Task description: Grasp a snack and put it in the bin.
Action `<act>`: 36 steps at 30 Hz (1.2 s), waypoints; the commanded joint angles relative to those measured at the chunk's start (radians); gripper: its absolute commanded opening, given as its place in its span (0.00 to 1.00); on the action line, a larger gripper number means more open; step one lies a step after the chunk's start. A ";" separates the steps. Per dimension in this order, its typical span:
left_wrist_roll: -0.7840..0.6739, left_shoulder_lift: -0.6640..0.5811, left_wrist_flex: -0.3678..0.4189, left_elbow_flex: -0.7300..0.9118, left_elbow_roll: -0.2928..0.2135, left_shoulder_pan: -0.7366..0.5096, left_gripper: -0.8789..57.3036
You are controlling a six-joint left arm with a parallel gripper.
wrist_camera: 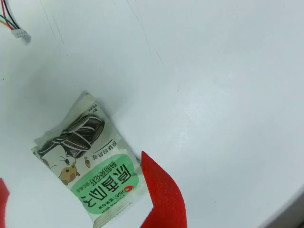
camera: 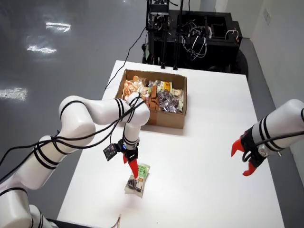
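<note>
Red finger (wrist_camera: 164,192) of the tool (camera: 134,172), wrist view: lies just beside the packet's lower right edge; a second red finger shows only as a sliver at the far left border. Jaws stand wide, one on each side of the packet, not yet closed on it.

Snack packet (wrist_camera: 88,159): flat, green and white with seed artwork, lying on the white worktop (wrist_camera: 223,85), skewed to the fingers.

Cardboard box (camera: 164,118): overhead view, farther back on the worktop, well apart from the packet, already stocked with assorted snacks.

Second arm: right of overhead view, idle.

Loose wire plug (wrist_camera: 21,33): upper left of wrist view, clear of the work.

Handling note: likely best to centre the packet between the fingers, lower until the tips nearly touch the worktop, then close across the narrow width. A thin, slippery foil may slide or buckle if pinched at a corner.
</note>
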 commanded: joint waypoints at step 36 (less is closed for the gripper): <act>0.000 0.234 -0.003 -0.224 -0.018 -0.027 0.96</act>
